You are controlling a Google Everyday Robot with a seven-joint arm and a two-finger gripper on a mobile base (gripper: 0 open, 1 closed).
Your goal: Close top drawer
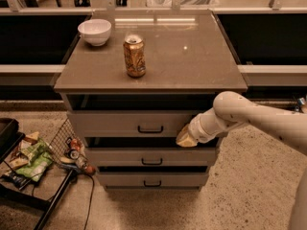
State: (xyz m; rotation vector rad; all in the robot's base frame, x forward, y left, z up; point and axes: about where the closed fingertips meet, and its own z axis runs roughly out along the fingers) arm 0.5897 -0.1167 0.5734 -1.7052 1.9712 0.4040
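Top drawer not yet closed.
Camera view: the top drawer (110, 123) stands pulled out under the tabletop (192, 66), with a dark gap above its front. The gripper (186, 137) is at the front's right end; whether it is open or closed cannot be told. The push seems to have begun.

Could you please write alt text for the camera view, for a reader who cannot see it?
A robot arm's end effector sits at the right end of the top drawer, which stands partly open in a three-drawer cabinet. A can and a white bowl stand on top.
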